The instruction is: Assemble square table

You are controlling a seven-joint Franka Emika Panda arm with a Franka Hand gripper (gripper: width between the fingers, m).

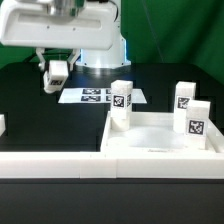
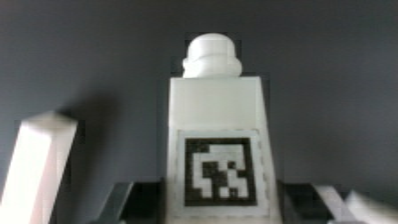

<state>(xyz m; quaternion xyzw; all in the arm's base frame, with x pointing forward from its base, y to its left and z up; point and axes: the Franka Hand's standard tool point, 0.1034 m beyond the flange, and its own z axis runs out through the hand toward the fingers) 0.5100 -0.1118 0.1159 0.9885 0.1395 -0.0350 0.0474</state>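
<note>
Exterior view: the robot arm (image 1: 70, 35) occupies the upper left of the frame, with its gripper (image 1: 55, 78) hanging low over the dark table (image 1: 40, 125) at left of centre. The marker board (image 1: 100, 97) lies flat on the table just below the arm's base, near the frame's centre. In the lower right quarter sits the square slab (image 1: 160, 140), white with a raised rim. Three legs stand upright on or at the slab, each bearing a black-and-white tag: one leg (image 1: 120, 103) at the slab's near-centre corner, a second leg (image 1: 185, 96) toward the upper right, and a third leg (image 1: 198, 121) at the right edge of the frame. A long white low wall (image 1: 60, 162) runs across the lower part of the frame. Wrist view: a fourth leg (image 2: 221, 140) fills the centre of the frame, upright, its rounded peg uppermost and its tag facing the camera. The dark fingers (image 2: 128, 200) flank the lower sides of this leg and appear closed against it, gripping it, though the contact itself is blurred. A pale white bar (image 2: 39, 165) stands at the lower left of the frame; what it is cannot be told.
</note>
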